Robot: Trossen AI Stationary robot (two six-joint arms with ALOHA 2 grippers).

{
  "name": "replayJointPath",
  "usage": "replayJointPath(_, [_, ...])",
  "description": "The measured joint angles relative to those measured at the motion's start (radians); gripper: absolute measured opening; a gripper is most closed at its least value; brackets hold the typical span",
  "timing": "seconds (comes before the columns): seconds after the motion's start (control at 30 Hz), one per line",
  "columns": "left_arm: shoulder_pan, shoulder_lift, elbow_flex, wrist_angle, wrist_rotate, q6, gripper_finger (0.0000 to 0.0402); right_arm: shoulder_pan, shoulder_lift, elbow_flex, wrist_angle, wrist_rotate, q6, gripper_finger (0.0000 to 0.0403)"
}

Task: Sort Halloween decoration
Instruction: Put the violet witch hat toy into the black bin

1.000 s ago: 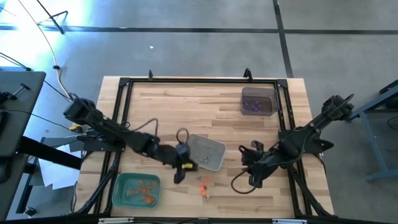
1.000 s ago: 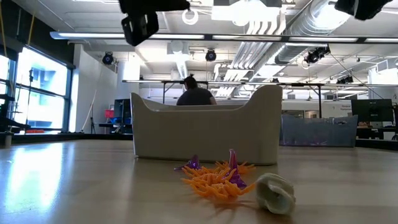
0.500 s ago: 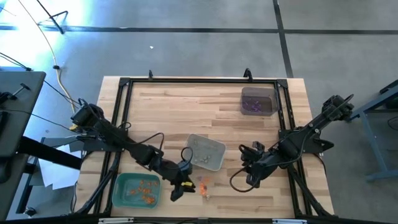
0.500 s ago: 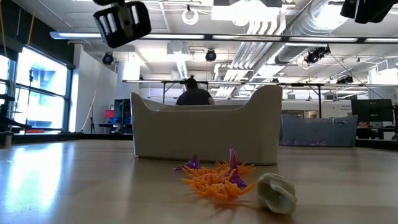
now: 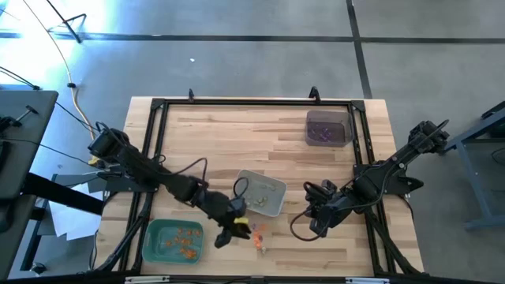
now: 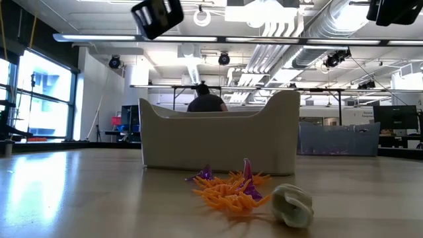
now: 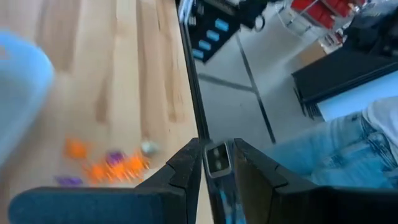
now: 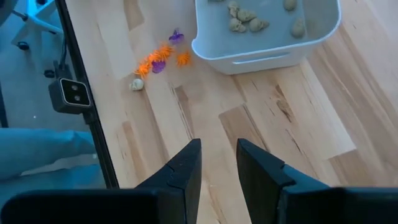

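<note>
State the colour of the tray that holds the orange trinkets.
Green tray, holding the orange trinkets; clearest in the high view.

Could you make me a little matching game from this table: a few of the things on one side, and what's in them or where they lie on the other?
Things:
1. green tray
2. grey tray
3. dark tray
4. loose pile of trinkets

Descriptions:
A. holds purple pieces, at the far right of the table
B. lies on the bare wood, just in front of the grey tray
C. holds orange pieces, at the near left corner
D. holds pale whitish pieces, in the middle of the table

Pairs: 1-C, 2-D, 3-A, 4-B
</note>
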Motion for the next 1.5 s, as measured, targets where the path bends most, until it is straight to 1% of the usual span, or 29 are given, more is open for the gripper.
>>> replayJointPath(0.13, [0.032, -0.029, 0.003, -0.003, -0.01, 0.086, 0.0076, 0.0, 0.0, 0.0, -0.001, 0.0, 0.035, 0.0094])
replayJointPath(0.23, [0.049, -0.049, 0.003, 0.0, -0.057, 0.149, 0.0076, 0.002, 0.0, 0.0, -0.001, 0.0, 0.038, 0.0094])
replayJointPath(0.43, [0.077, -0.052, 0.003, 0.018, -0.125, 0.156, 0.0076, 0.003, 0.0, 0.0, -0.002, 0.0, 0.033, 0.0094])
replayJointPath(0.53, [0.089, -0.052, 0.003, 0.007, -0.186, 0.157, 0.0076, 0.003, 0.0, 0.0, -0.002, 0.0, 0.031, 0.0094])
replayJointPath(0.6, [0.097, -0.052, 0.002, 0.003, -0.199, 0.148, 0.0076, 0.003, 0.0, 0.0, -0.002, 0.0, 0.028, 0.0094])
replayJointPath(0.83, [0.119, -0.052, 0.002, -0.009, -0.202, 0.123, 0.0076, 0.003, 0.0, 0.0, -0.005, 0.0, -0.012, 0.0094])
replayJointPath(1.0, [0.129, -0.052, 0.002, -0.017, -0.207, 0.094, 0.0076, 0.003, 0.0, 0.0, -0.013, 0.0, -0.012, 0.0094])
replayJointPath(1.1, [0.13, -0.052, 0.002, -0.016, -0.209, 0.044, 0.0076, 0.003, 0.0, 0.0, -0.013, 0.0, -0.015, 0.0094])
replayJointPath(1.23, [0.132, -0.044, 0.002, -0.011, -0.26, 0.006, 0.0076, 0.003, 0.0, 0.0, -0.013, 0.0, -0.029, 0.0094])
replayJointPath(1.27, [0.136, -0.044, 0.002, -0.01, -0.259, -0.012, 0.0076, 0.003, 0.0, 0.0, -0.013, 0.0, -0.029, 0.0094])
replayJointPath(1.5, [0.168, -0.044, 0.002, 0.051, -0.251, -0.036, 0.0076, 0.003, 0.0, 0.0, -0.013, 0.022, -0.023, 0.0094])
